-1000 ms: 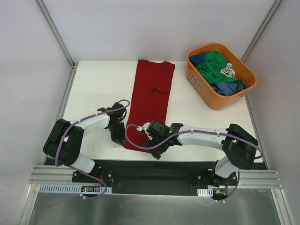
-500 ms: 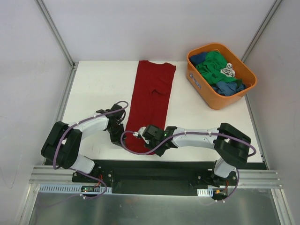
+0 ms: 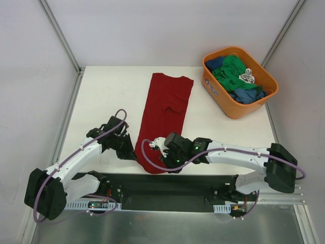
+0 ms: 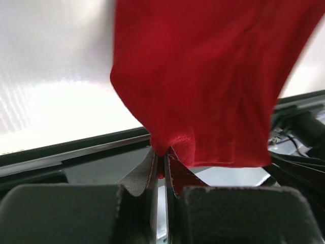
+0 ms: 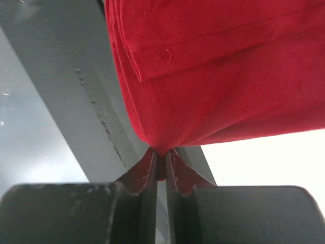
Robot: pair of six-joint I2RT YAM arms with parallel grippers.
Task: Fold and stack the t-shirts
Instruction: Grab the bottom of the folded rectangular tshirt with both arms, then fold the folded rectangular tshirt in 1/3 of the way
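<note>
The white tabletop [image 3: 106, 96] carries a dark red t-shirt [image 3: 167, 112], which lies near its middle as a long, narrow strip running from the far edge toward the arm bases. All else is placed from that shirt. Its far end lies flat, with a tucked-in sleeve showing as a crease partway down. Its near end reaches the tabletop's near edge, where both arms meet it.

The left arm [image 3: 84, 152] comes in from the shirt's left side and the right arm [image 3: 233, 155] from its right, both low over the surface.

An orange tub [image 3: 218, 94] stands well apart to the right of the shirt's far end. Heaped in it are a green t-shirt [image 3: 231, 68], a blue t-shirt [image 3: 246, 95] and a small white patterned cloth [image 3: 247, 76].

The left jaws sit at the shirt's near left corner. In the left wrist view the fingers [image 4: 142, 175] are pressed together on a bunched tip of the red cloth [image 4: 203, 76], which spreads out beyond them. The right jaws sit at the near right corner. In the right wrist view its fingers [image 5: 144, 175] are likewise clamped on a pinch of the red fabric [image 5: 228, 91], and a hemmed layer lies over another just above the pinch. In both views only a thin sliver of red shows between the pads.
</note>
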